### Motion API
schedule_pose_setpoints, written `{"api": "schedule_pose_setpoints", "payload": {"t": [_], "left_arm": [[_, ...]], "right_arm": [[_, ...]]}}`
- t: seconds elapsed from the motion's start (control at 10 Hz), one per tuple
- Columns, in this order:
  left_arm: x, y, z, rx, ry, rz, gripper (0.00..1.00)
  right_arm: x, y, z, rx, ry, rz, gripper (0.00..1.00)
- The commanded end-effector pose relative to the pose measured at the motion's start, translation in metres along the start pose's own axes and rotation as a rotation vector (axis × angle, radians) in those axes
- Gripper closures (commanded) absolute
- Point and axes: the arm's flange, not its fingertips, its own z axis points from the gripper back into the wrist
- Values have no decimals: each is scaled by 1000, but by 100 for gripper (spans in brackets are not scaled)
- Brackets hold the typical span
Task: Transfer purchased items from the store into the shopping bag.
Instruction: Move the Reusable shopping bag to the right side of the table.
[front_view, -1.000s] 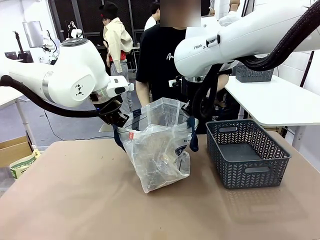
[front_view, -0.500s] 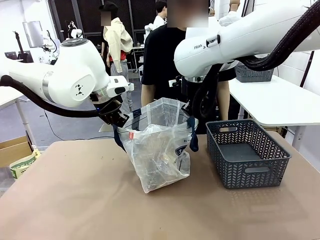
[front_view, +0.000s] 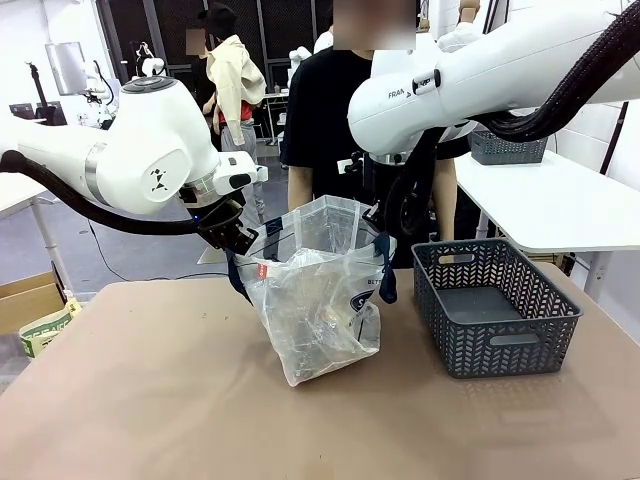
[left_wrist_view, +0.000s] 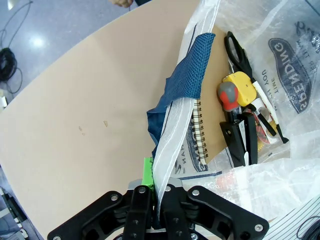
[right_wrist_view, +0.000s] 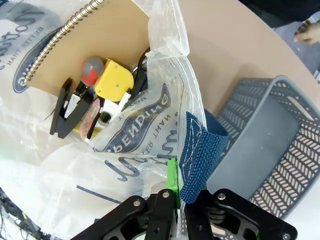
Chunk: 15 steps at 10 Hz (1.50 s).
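We see the shopping bag (front_view: 318, 300) standing in the middle of the worktop (front_view: 150, 400), its mouth held wide between two white robot arms. The left fingers (left_wrist_view: 147, 173) are pressed together on the thin plastic rim at the bag's left side, just beside a navy strap handle (left_wrist_view: 187, 75). The right fingers (right_wrist_view: 172, 187) pinch the right rim the same way, next to the other strap. Inside lie the purchased items (left_wrist_view: 240, 95): a spiral notebook (left_wrist_view: 212, 135), black-handled scissors (left_wrist_view: 231, 47), and a yellow tape measure beside a screwdriver with a grey-and-red handle, though the crinkled film blurs them.

We judge the bag soft, slippery and light in itself, with no stiffness; it has shape only where it is held. Under load the film could stretch or slide out from between the pads, so the woven straps look the surer place to take hold. The scissors and the notebook's wire could snag the plastic.

The brown worktop is flat and matt. A dark grey lattice basket (front_view: 495, 320) stands just right of the bag. A person (front_view: 325, 130) in a black top stands at the far side, behind the bag. White tables and other people are in the room beyond.
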Motion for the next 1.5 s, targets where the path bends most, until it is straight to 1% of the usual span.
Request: {"api": "schedule_pose_setpoints", "payload": {"t": [0.0,1.4], "left_arm": [[0,1,2,5,-5,-3,100],[0,0,0,0,0,0,100]], "right_arm": [[0,-1,0,-1,0,-3,100],[0,0,0,0,0,0,100]]}}
